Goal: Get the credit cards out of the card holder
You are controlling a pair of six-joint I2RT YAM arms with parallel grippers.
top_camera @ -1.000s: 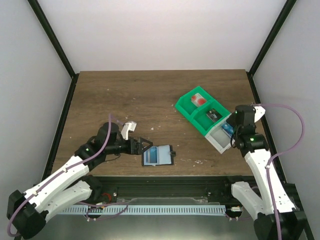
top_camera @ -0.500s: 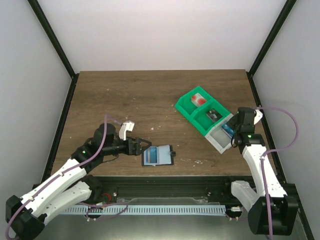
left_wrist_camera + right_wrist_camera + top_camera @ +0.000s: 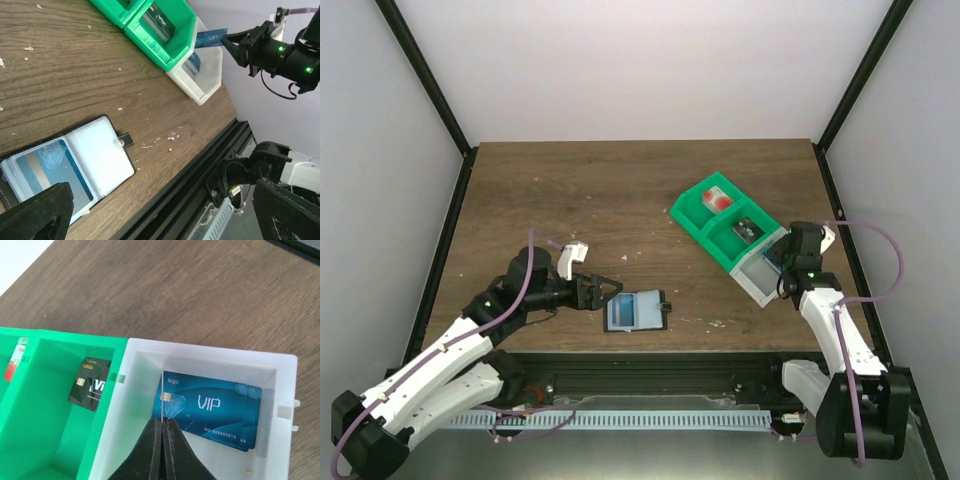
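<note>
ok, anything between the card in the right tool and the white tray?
Nothing visible. The right tool is shut on a blue card, held edge-on above the open top of the white tray. Another blue VIP card lies flat on the tray floor, not in the way.

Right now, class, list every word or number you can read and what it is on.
"logo", "VIP", "NO 888880815 49": blue card in the white tray.
"LOGO", "VI" (rest hidden): black card in the green tray.
"VIP": held card in the right gripper.
White red-marked card: print too small.
</note>
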